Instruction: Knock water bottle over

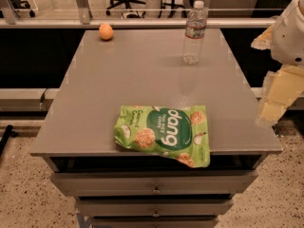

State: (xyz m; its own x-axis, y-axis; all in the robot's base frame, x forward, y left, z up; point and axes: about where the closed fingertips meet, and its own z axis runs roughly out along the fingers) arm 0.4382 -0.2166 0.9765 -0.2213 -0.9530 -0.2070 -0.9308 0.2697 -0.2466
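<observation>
The water bottle [194, 32] stands upright at the far right of the grey table top [142, 80]. It is clear and ribbed, with a white cap and a white-and-red label band. My arm's white body [290, 30] enters at the right edge of the camera view. My gripper [274, 103] shows as pale blocky parts beyond the table's right edge, lower than the arm's body. It is well apart from the bottle, to the bottle's right and nearer the camera, and touches nothing on the table.
A green snack bag [164, 134] lies flat at the table's front edge, partly overhanging. An orange [106, 32] sits at the far left. Drawers [154, 184] are below the top. A rail and office chairs stand behind the table.
</observation>
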